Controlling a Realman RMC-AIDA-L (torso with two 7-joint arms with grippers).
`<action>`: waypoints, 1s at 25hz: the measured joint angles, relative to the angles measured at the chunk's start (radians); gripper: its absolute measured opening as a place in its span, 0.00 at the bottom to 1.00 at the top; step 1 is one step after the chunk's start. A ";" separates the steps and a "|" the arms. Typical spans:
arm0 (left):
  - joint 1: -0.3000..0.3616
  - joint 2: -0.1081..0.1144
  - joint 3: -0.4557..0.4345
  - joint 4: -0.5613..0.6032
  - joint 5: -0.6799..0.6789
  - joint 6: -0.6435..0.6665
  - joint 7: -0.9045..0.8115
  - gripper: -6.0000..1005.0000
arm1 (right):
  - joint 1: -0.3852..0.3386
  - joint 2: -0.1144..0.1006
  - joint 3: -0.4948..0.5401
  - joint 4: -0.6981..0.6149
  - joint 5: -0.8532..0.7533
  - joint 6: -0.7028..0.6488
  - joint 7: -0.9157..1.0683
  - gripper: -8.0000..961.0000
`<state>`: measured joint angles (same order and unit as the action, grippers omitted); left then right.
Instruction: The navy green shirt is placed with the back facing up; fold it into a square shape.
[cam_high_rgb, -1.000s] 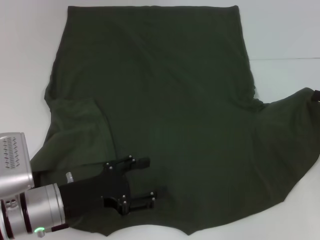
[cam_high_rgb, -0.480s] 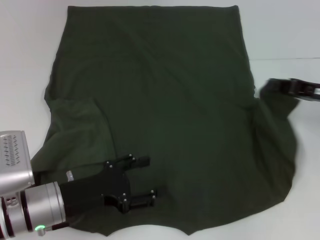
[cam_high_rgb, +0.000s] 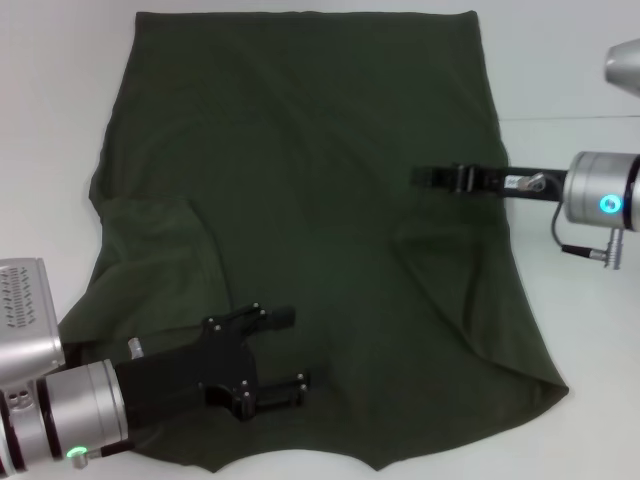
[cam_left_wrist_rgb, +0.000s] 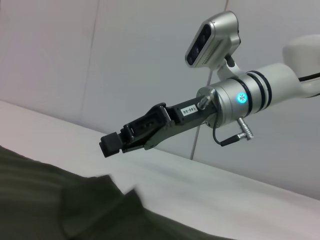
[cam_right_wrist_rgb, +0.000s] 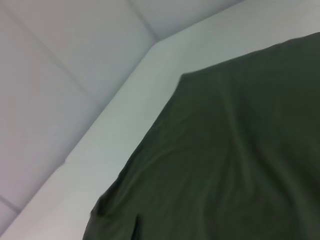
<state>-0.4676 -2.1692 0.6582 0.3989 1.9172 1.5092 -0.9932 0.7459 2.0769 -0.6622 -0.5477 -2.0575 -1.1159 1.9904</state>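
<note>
Swept inward, the right hand (cam_high_rgb: 425, 177), pressed together, has laid the navy green shirt's (cam_high_rgb: 300, 190) limp, light sleeve over its body, best pinched at edges, while the left hand (cam_high_rgb: 285, 350) hovers spread near the collar.

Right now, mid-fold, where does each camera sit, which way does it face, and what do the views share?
Head: looks down on the navy green shirt spread on the table; left gripper low over the shirt, right gripper reaching in from the right.
Left wrist: low over the table, faces the right gripper and a wall.
Right wrist: looks across the shirt to the table's edge; no fingers show.
Shared: the shirt appears in every view.
</note>
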 joint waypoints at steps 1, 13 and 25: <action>0.001 0.000 0.000 0.000 0.000 -0.001 0.000 0.83 | 0.001 0.004 -0.011 -0.003 0.002 -0.004 -0.010 0.13; 0.000 -0.001 0.000 -0.002 0.000 -0.014 0.001 0.83 | -0.044 -0.060 -0.031 0.000 -0.016 -0.027 0.105 0.59; 0.001 -0.001 0.000 -0.002 0.005 -0.014 0.001 0.83 | -0.087 -0.079 -0.051 0.045 -0.108 -0.037 0.196 0.89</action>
<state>-0.4664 -2.1706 0.6580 0.3972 1.9220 1.4956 -0.9924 0.6585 1.9981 -0.7131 -0.5032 -2.1657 -1.1526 2.1868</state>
